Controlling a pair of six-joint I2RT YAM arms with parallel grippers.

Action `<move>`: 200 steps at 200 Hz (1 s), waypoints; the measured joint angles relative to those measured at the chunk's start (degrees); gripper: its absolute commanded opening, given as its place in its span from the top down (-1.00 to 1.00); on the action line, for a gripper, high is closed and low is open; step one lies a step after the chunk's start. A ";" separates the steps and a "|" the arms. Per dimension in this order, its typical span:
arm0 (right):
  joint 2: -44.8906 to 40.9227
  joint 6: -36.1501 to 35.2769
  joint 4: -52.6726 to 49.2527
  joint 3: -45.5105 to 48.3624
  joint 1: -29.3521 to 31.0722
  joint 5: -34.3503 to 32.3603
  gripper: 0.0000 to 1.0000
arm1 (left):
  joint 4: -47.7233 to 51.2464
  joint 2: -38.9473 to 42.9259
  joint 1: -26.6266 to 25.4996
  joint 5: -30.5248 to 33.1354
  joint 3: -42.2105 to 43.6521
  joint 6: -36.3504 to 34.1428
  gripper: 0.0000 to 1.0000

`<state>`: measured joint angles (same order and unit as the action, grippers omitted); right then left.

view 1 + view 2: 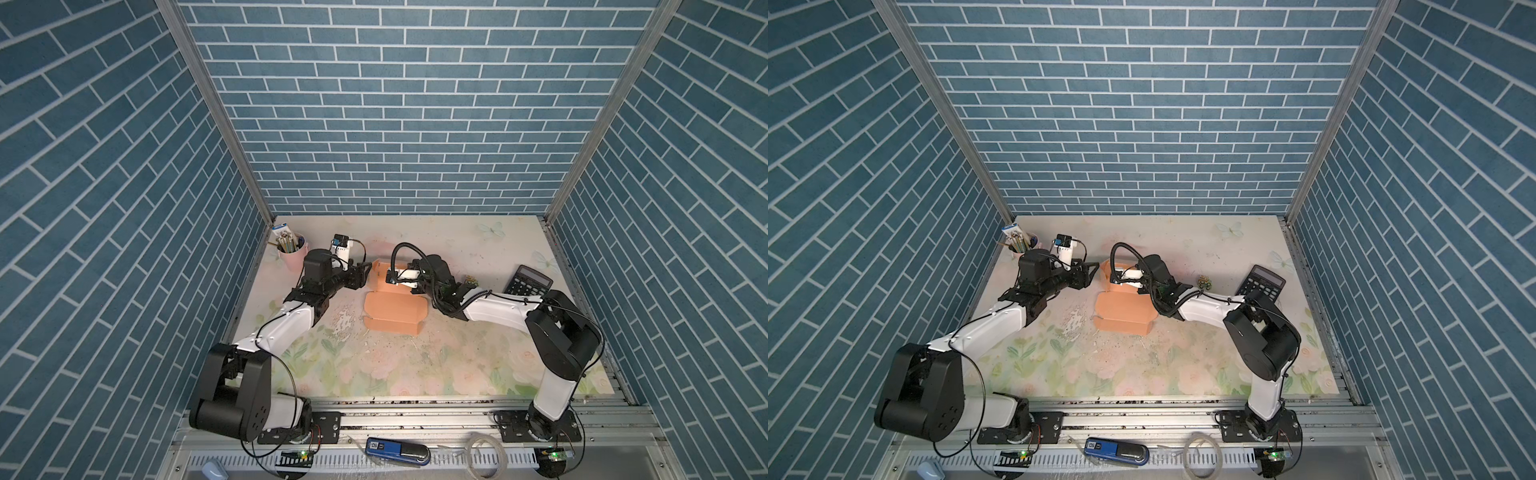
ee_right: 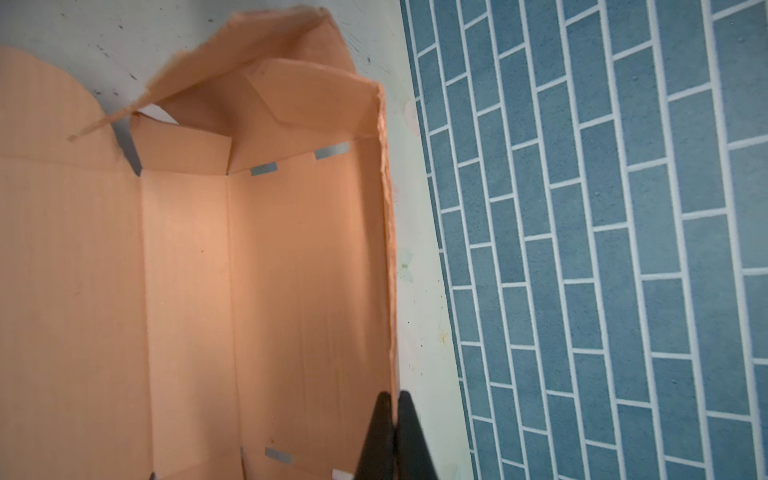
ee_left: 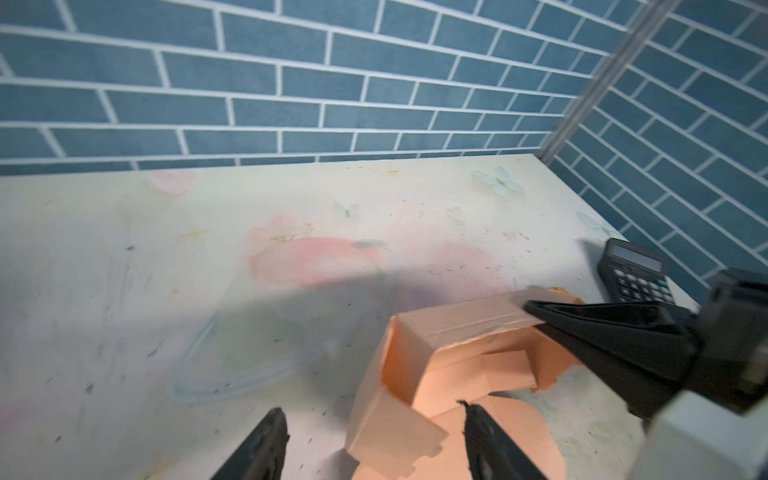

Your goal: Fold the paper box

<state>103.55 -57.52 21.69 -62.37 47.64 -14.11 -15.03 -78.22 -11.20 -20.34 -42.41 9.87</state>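
Right tool point(image 2: 392, 401) shut, pinching far wall of paper box point(image 1: 392, 313), which sits mid-tabletop point(image 1: 457, 365). Left tool point(image 3: 370, 409) wide open, holds nothing, side flap ahead of its jaws. Approx. half done: far wall up, side flaps loose, front panel flat, nothing closed. Matte tan-orange corrugated card w/ creases, slots, rounded tabs, frayed edges.

Blue-and-black handheld device point(image 1: 397, 451) on the front metal rail point(image 1: 415, 417), its small white label point(image 1: 376, 445) showing two dark characters, seemingly "05", in both top views, black desk calculator point(image 1: 528, 280) key legends too small to read.
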 measured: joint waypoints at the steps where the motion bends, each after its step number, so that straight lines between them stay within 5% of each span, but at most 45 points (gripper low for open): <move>1: -0.02 0.00 0.07 0.00 0.00 0.00 1.00 | 0.00 0.00 0.15 0.09 0.09 0.09 -0.38; 41: -0.02 0.00 0.81 0.00 0.00 -0.04 1.00 | 1.44 -0.37 5.73 3.30 4.02 4.63 -0.38; 97: 0.00 0.02 1.14 0.00 0.00 0.02 1.00 | 4.37 -8.44 6.29 2.62 0.59 5.70 -0.39; 154: 0.00 0.04 1.09 0.00 0.09 0.44 1.00 | 9.86 -16.85 0.76 2.73 -10.82 -0.42 -0.39; 200: -0.02 0.04 0.94 -0.02 0.09 0.42 1.00 | 11.04 -17.90 -0.68 1.20 -11.54 -2.75 -0.39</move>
<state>103.53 -57.47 22.63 -62.39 47.72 -13.69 -3.99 -96.12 -11.88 -19.14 -53.95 7.11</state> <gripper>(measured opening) 0.046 0.694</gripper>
